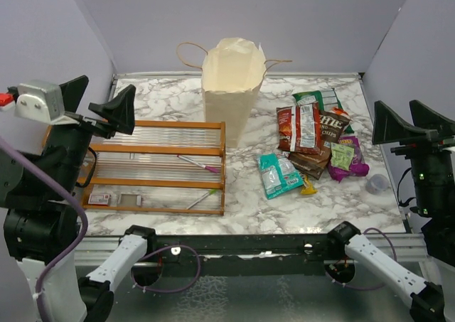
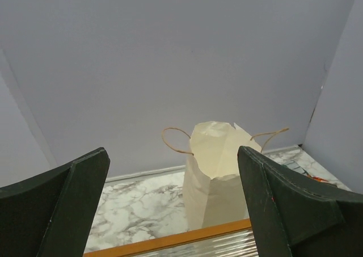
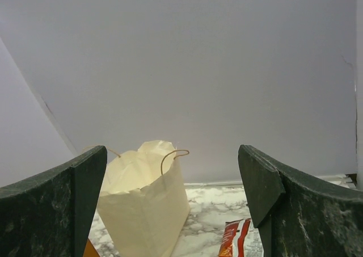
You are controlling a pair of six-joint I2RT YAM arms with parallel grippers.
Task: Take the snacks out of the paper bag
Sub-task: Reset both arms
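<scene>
Evidently light, crinkly and slippery, the snacks [image 1: 313, 141] lay heaped on the counter [image 1: 170, 98] right of the upright paper bag [image 1: 232, 87], best pinched by a sealed edge, while the left tool [image 1: 96, 102] and right tool [image 1: 407, 125] hung spread, empty.

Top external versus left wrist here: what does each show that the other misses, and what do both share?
Only the top view: the full pile of snacks lying right of the paper bag, a small cup, and the open right gripper. Only the left wrist: a look out through the open left gripper, its fingers framing the bag. Both: that upright bag, the wooden rack and the marble table.
</scene>
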